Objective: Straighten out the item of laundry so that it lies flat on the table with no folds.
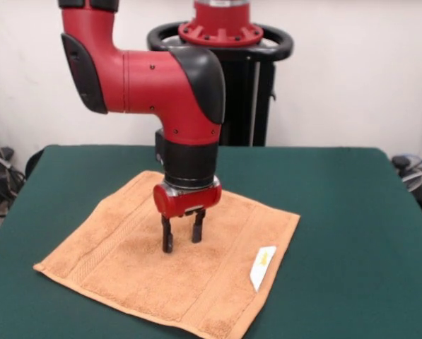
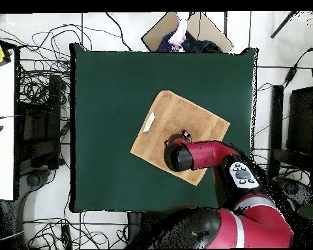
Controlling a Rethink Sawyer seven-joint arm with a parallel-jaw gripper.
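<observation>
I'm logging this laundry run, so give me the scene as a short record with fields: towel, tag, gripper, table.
towel: orange-tan towel spread flat, no folds visible, set at an angle to the table edges
tag: white tag lying on the towel near the middle of one edge
gripper: gripper open, pointing down over the towel's middle, holding nothing
table: green table, towel near its centre

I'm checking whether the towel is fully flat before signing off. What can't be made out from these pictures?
- Overhead view: the arm covers part of the towel and the claw itself, so folds there can't be ruled out.
- Front view: the claw stands open over the towel's middle; whether its tips touch the cloth is unclear.
- Front view: the towel's nearest corner is cut off by the bottom edge.
- The white tag's print is too small to read.
</observation>
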